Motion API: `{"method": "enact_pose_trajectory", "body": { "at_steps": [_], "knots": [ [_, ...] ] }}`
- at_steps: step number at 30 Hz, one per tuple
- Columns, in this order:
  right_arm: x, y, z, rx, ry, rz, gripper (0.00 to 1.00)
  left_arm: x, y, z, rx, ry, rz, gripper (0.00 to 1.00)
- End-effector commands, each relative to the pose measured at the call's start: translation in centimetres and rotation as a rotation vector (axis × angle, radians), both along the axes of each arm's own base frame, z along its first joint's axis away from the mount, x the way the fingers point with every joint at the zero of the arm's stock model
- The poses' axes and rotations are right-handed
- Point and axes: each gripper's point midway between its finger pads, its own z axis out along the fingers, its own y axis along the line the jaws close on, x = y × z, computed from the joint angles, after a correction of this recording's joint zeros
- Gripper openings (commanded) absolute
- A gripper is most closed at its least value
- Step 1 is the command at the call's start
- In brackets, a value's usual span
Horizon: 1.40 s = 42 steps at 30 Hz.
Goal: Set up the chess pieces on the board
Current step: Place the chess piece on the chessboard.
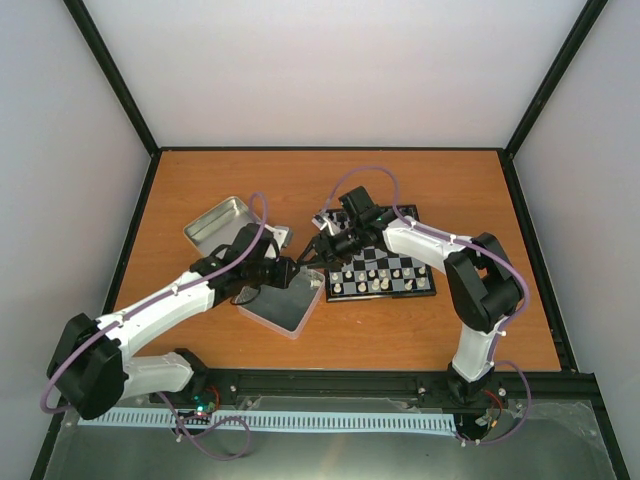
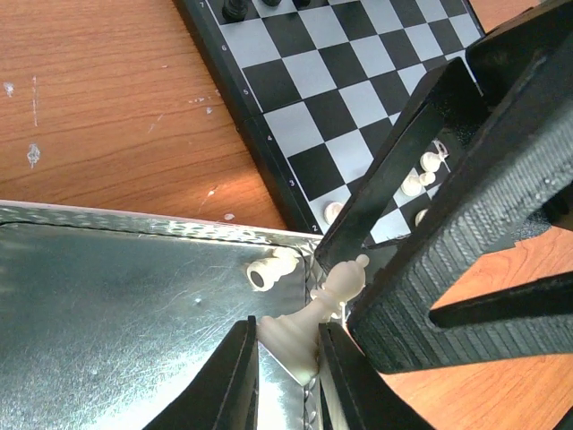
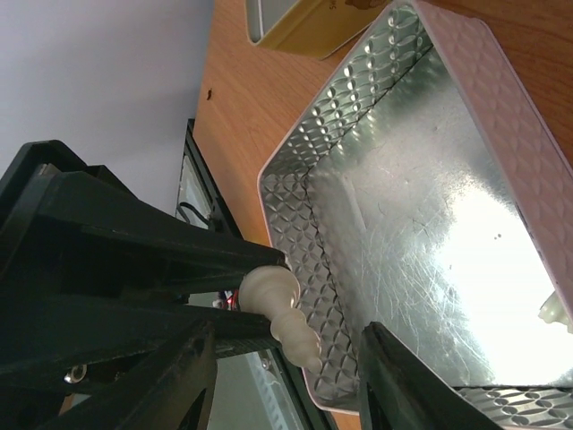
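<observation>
My left gripper (image 2: 288, 358) is shut on the base of a white chess piece (image 2: 313, 309) and holds it tilted over the silver tin's (image 2: 116, 305) right rim. My right gripper (image 3: 286, 358) is open, its jaws on either side of that same piece (image 3: 285, 315) without touching it. Its ribbed black fingers (image 2: 448, 251) fill the right of the left wrist view. Another white piece (image 2: 273, 267) lies on its side in the tin. The board (image 1: 405, 262) lies just right of the tin, with several white pieces (image 2: 421, 175) on it. Both grippers meet near the board's left edge (image 1: 300, 262).
The tin (image 1: 285, 305) sits left of the board, and its lid (image 1: 222, 222) lies further back left. Black pieces (image 2: 235, 9) stand on the board's far rows. The white piece (image 3: 557, 309) in the tin lies near its corner.
</observation>
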Motion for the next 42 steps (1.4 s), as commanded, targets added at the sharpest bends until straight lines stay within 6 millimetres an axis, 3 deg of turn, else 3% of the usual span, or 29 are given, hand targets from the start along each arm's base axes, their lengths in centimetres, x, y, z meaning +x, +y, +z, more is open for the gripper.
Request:
{"method": "enact_pose_trajectory", "body": {
  "at_steps": [1,7,19,22,25,29,31,37,42],
  "knots": [
    [0.3,0.7,0.8,0.041,-0.025,0.011,0.43,0.4,-0.2,1.4,-0.051,-0.023,0.014,0.14],
    [0.4,0.8,0.9,0.055,-0.028,0.017,0.36,0.3,-0.3,1.1,-0.05,-0.013,0.01,0.14],
    [0.4,0.8,1.3,0.067,-0.034,0.017,0.04,0.5,-0.3,1.3,-0.051,-0.013,0.016,0.15],
    [0.6,0.9,1.6,0.069,-0.046,0.013,0.03,0.5,-0.3,1.3,-0.049,-0.013,0.017,0.23],
    [1.3,0.3,1.7,0.034,-0.065,-0.021,0.03,0.6,0.1,1.1,-0.03,-0.013,0.033,0.45],
    [2.9,-3.3,1.5,-0.166,-0.125,-0.131,0.03,0.5,1.1,0.6,0.014,-0.023,0.06,0.65],
    [3.2,-5.6,1.6,-0.301,-0.17,-0.172,0.03,0.5,1.3,1.0,0.013,-0.044,0.06,0.7],
    [2.2,-12.7,1.6,-0.692,-0.205,-0.272,0.03,1.1,1.5,1.0,0.028,-0.08,0.062,0.75],
    [0.0,-15.3,0.8,-0.89,-0.187,-0.237,0.03,1.4,1.0,-0.5,0.061,-0.045,0.041,0.73]
  ]
}}
